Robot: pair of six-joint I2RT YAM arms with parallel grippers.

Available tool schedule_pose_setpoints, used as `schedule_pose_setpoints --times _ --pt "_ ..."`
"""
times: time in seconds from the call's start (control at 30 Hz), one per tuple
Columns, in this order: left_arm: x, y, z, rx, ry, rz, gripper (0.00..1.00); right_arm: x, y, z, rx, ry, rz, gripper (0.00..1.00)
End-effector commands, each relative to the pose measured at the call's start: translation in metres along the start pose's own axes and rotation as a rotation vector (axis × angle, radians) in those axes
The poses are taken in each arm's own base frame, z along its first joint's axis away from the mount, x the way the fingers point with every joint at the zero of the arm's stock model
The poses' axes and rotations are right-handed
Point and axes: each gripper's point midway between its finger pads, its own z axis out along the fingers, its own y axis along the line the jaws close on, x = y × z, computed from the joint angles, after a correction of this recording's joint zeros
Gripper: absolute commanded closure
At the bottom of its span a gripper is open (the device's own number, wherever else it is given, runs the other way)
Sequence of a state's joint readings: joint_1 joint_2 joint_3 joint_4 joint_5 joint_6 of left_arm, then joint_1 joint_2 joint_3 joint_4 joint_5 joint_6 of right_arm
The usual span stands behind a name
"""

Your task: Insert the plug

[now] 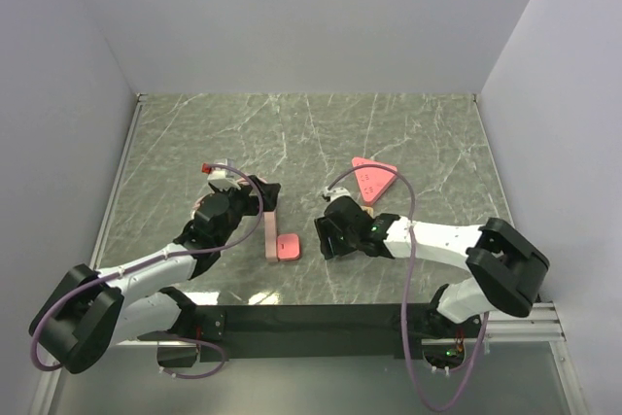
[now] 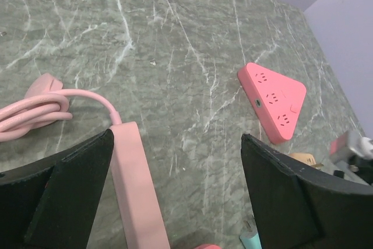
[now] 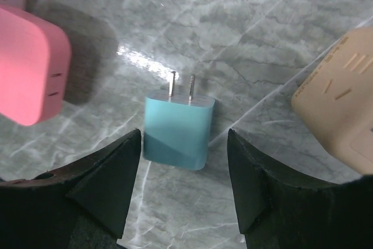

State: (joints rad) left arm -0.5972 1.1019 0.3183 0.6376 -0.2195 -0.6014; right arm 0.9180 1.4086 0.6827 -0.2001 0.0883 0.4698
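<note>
A teal plug adapter lies flat on the marble table, its two metal prongs pointing away from my right wrist camera. My right gripper is open, one finger on each side of the plug's near end, not touching it. A pink power strip lies between the arms, with a pink block at its near end. My left gripper is open and empty over the table, the strip beside its left finger. The plug's corner shows at the bottom of the left wrist view.
A pink triangular socket block lies behind the right gripper; it also shows in the left wrist view. A beige adapter lies right of the plug. The pink block is on its left. The strip's pink cable is coiled at the left.
</note>
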Motion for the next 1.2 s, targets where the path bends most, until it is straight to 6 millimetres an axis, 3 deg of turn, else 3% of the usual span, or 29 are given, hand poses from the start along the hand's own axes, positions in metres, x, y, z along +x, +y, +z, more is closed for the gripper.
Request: schedule_pose_setpoints --times 0.0,0.17,0.37,0.4,0.53,0.63,0.9,1.03,1.17 --pt "-0.012 -0.010 -0.001 0.044 -0.018 0.018 0.05 -0.016 0.008 0.007 0.006 -0.039 0.000 0.32" --pt "-0.013 -0.010 -0.002 0.053 -0.018 0.026 0.06 -0.021 0.012 0.015 0.008 -0.035 -0.014 0.36" --pt "-0.009 -0.027 -0.006 0.150 0.037 0.037 0.12 -0.025 0.014 0.014 0.010 -0.034 -0.073 0.65" --pt "-0.012 -0.032 -0.007 0.178 0.044 0.039 0.14 -0.032 0.019 0.005 -0.015 -0.062 -0.084 0.71" --pt "-0.003 -0.073 -0.029 0.403 0.152 0.030 0.15 -0.054 0.034 -0.029 -0.118 -0.169 -0.217 0.78" --pt "0.002 -0.087 -0.043 0.492 0.202 0.023 0.15 -0.064 0.047 -0.057 -0.185 -0.248 -0.333 0.91" --pt "0.017 -0.121 -0.079 0.751 0.322 -0.034 0.15 -0.068 0.078 -0.100 -0.320 -0.368 -0.497 0.94" --pt "0.023 -0.131 -0.087 0.837 0.368 -0.069 0.16 -0.067 0.088 -0.108 -0.342 -0.395 -0.529 0.94" --pt "0.033 -0.134 -0.092 0.865 0.422 -0.093 0.20 -0.065 0.086 -0.105 -0.298 -0.386 -0.542 0.95"
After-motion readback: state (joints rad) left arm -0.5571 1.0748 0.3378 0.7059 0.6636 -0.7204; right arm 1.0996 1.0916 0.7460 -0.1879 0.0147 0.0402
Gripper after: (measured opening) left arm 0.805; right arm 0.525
